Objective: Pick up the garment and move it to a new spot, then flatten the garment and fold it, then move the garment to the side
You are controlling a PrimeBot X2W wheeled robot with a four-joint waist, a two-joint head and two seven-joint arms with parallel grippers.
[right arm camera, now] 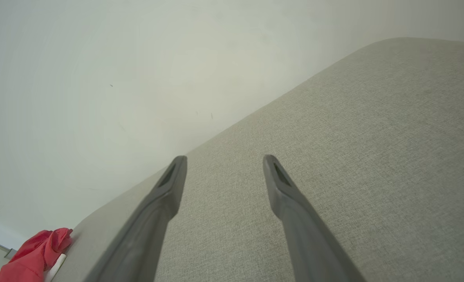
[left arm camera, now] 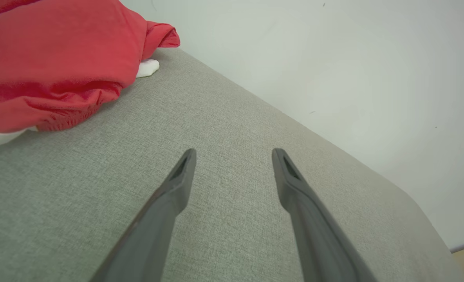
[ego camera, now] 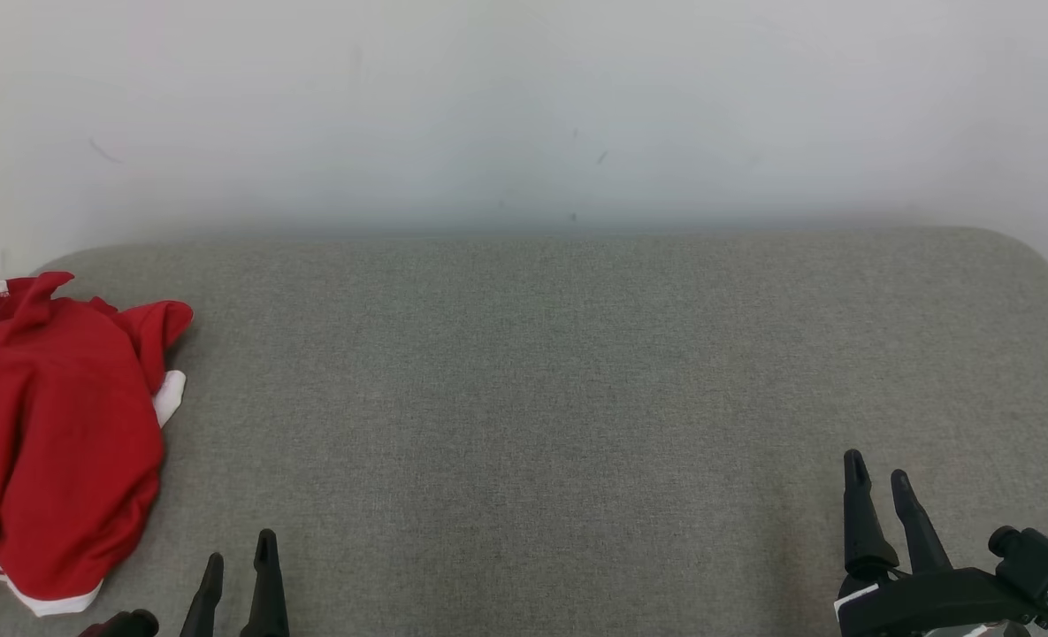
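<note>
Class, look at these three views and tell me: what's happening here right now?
A two-armed robot faces a grey fabric-covered surface. A crumpled red shirt with white trim lies at its left end, untouched. The left gripper and right gripper are both open and empty, near the front edge.

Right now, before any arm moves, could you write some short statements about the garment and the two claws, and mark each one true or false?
1. The red garment lies crumpled at the left end of the grey cushion. True.
2. The left claw is shut on the red garment. False: it is open, empty and apart from the cloth.
3. The right claw is open and holds nothing. True.
4. The red garment is folded neatly in the middle of the grey cushion. False: it is bunched up at the left side.
5. The red garment has white trim. True.
</note>
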